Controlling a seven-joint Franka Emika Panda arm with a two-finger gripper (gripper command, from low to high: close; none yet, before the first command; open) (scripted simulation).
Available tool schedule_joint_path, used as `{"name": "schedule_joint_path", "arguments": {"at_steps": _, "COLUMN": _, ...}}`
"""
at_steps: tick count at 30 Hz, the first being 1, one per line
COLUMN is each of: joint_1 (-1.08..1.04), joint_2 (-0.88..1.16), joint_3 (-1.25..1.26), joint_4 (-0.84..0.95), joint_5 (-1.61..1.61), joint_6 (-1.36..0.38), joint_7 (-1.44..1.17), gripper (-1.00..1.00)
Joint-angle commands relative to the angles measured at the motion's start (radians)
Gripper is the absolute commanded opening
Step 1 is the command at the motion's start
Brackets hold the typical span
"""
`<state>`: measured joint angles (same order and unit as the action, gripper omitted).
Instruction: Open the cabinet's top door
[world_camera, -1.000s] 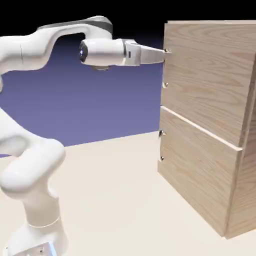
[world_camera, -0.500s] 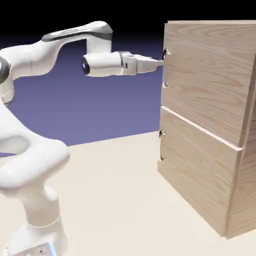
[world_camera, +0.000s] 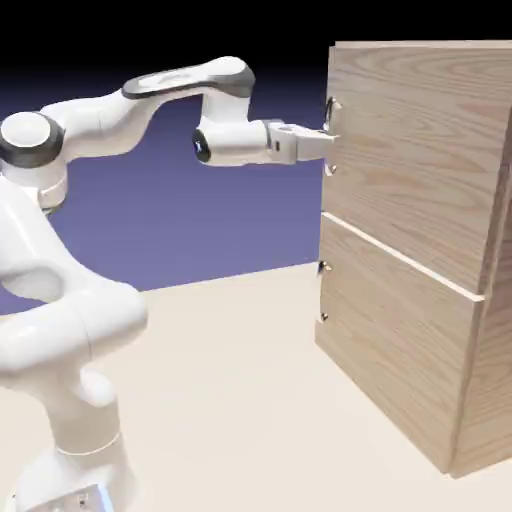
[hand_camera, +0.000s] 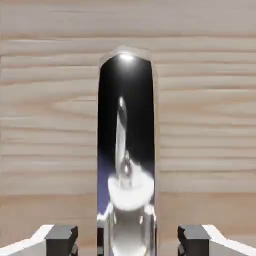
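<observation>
One second back the tool (world_camera: 326, 140) sat higher, by the handle's (hand_camera: 126, 150) top end; now, upper right of frame, it straddles the handle's middle on the top door (world_camera: 420, 150) of the cabinet (world_camera: 410, 330), door shut.

Shiny handle (hand_camera: 126, 150) against wood grain

In the exterior view the cabinet (world_camera: 420, 240) ran off the right edge, its far side unseen. The gripper (world_camera: 326, 141) tips merged with the top door's (world_camera: 420, 140) handle (world_camera: 331, 135), too small to separate. In the hand view the handle (hand_camera: 126, 150) was cut off at the bottom edge, as were the fingertips (hand_camera: 61, 239).
</observation>
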<state>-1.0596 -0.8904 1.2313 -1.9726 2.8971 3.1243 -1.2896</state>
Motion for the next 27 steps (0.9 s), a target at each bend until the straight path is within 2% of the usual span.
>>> {"name": "schedule_joint_path", "arguments": {"at_steps": 1, "joint_1": 0.036, "joint_2": 0.008, "joint_3": -0.023, "joint_4": -0.027, "joint_5": 0.0, "joint_6": -0.013, "joint_7": -0.015, "gripper": -1.0}}
{"name": "schedule_joint_path", "arguments": {"at_steps": 12, "joint_1": 0.435, "joint_2": 0.084, "joint_3": -0.303, "joint_4": -0.263, "joint_5": -0.005, "joint_6": -0.117, "joint_7": -0.202, "gripper": -1.0}}
{"name": "schedule_joint_path", "arguments": {"at_steps": 27, "joint_1": 0.979, "joint_2": -0.019, "joint_3": -0.727, "joint_4": -0.574, "joint_5": -0.345, "joint_6": -0.199, "joint_7": -0.093, "gripper": -1.0}}
